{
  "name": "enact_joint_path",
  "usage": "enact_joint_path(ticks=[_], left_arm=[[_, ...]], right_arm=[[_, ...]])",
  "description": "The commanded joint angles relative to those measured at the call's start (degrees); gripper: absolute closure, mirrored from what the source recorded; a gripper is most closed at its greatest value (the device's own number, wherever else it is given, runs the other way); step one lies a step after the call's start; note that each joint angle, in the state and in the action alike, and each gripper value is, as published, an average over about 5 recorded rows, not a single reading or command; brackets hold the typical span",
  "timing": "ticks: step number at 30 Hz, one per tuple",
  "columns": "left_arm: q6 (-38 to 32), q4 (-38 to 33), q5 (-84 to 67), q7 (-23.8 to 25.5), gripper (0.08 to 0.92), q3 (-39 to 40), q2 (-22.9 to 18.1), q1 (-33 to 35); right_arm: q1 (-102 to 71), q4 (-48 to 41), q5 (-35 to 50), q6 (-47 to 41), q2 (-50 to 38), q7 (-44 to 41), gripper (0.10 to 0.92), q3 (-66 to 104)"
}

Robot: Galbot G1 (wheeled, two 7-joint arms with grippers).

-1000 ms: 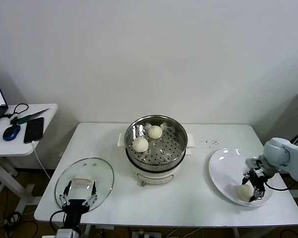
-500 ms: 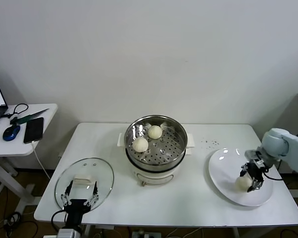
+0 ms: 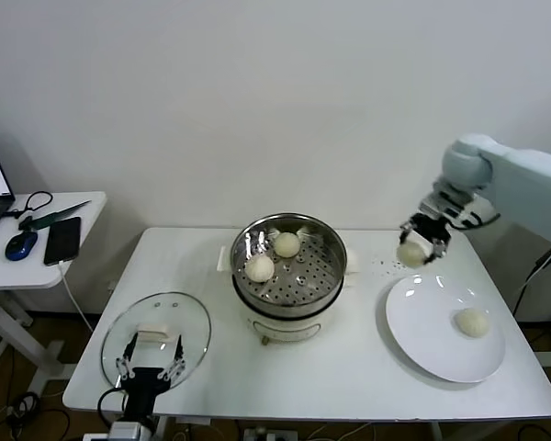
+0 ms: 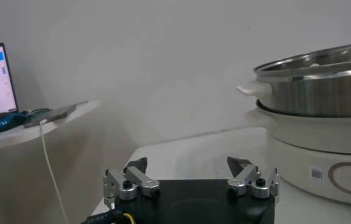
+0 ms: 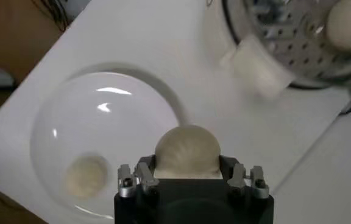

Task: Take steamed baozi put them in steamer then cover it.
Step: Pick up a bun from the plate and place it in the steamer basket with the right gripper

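**Third bun aloft between plate and steamer**

From my remote seat I see the white table (image 3: 349, 367) carrying the whole scene. At its centre stands the steamer (image 3: 288, 276), a shiny steel pot on a white base, with two baozi in the steamer (image 3: 260, 267) resting on its perforated tray. Near the table's right edge lies the white plate (image 3: 422, 331), one baozi on the plate (image 3: 472, 322) left on it. On the front left corner the cover (image 3: 156, 338) lies flat, handle up. My left gripper (image 3: 147, 366) waits just above its near rim, jaws spread wide and holding nothing. My right gripper (image 3: 421, 241) hangs in the air above the plate's far edge, clamped on the baozi in the gripper (image 5: 187, 151), well apart from the steamer.
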Motion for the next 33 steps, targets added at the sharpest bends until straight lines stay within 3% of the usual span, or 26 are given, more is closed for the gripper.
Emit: enact_joint_path(ticks=[1,14,33], left_arm=[[-0.04,0.14,-0.21,0.01,0.177,-0.13,0.17,0.08],[0.29,-0.11,-0.37,0.02,0.177,-0.18,0.18,-0.01],[0.25,-0.1,-0.59,0.07,0.177,-0.69,0.25,0.15]], right_arm=[[6.65,-1.33,-0.45,9.6,18.6,-1.56,0.347,0.89],[-4.06,-1.16,-5.62,11.14,28.96,-1.12,0.35,2.95],[-10.26,1.19,-6.77,11.19,28.52,-0.7,0.347,1.29]])
